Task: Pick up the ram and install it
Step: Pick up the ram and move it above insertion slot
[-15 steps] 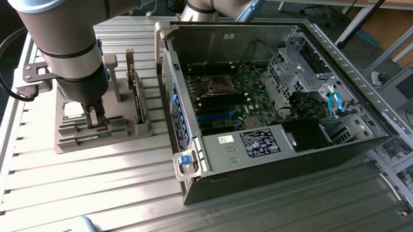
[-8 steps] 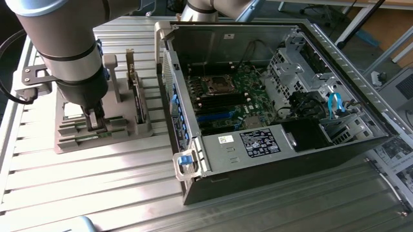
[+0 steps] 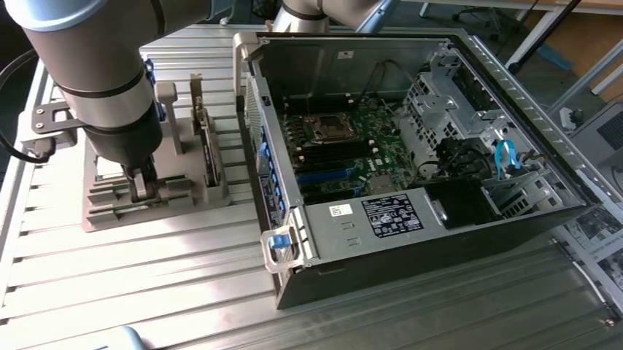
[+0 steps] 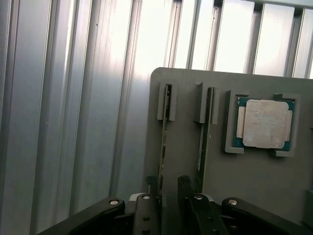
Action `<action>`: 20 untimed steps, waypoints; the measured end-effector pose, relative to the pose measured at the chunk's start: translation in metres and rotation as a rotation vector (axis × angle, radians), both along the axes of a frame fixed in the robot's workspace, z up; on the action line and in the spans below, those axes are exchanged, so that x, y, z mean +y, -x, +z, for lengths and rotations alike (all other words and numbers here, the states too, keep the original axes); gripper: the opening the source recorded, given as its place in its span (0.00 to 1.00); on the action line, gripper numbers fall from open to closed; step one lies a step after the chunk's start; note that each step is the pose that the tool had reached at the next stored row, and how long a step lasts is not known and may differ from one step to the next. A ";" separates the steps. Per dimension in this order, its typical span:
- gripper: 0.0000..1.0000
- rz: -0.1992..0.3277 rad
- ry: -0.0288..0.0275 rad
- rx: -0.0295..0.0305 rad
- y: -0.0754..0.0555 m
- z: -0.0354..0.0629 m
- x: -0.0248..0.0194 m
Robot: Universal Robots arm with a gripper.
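Resting on ribbed metal tabletop [image 3: 146, 277], tray [image 4: 254, 181] holds ram [image 4: 165, 139].

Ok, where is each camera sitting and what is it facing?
Exterior view: off the arm, high up, looking down at the table, holder and open computer case; the arm and open claw show.
Wrist view: on the wrist, facing along the claw at the ram, its twin and the processor; claw fingers show.
Shared: holder and claw.

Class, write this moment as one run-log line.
gripper: open | jaws: either side of ram | ram: on edge in grey holder, not lifted
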State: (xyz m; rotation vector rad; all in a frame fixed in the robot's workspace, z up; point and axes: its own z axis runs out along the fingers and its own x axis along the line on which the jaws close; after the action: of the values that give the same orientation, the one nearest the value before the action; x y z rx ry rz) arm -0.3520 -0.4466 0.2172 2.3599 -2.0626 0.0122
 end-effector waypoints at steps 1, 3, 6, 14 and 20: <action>0.30 0.000 0.0000 0.0001 0.000 -0.0002 -0.0005; 0.30 0.000 0.0000 0.0001 0.000 -0.0006 -0.0017; 0.30 0.000 0.0000 0.0001 0.001 -0.0013 -0.0037; 0.30 0.000 0.0000 0.0001 0.004 -0.0039 -0.0087; 0.30 0.000 0.0001 0.0002 0.005 -0.0063 -0.0097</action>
State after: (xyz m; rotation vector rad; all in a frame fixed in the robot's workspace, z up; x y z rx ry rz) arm -0.3569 -0.4563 0.2109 2.3598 -2.0624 0.0121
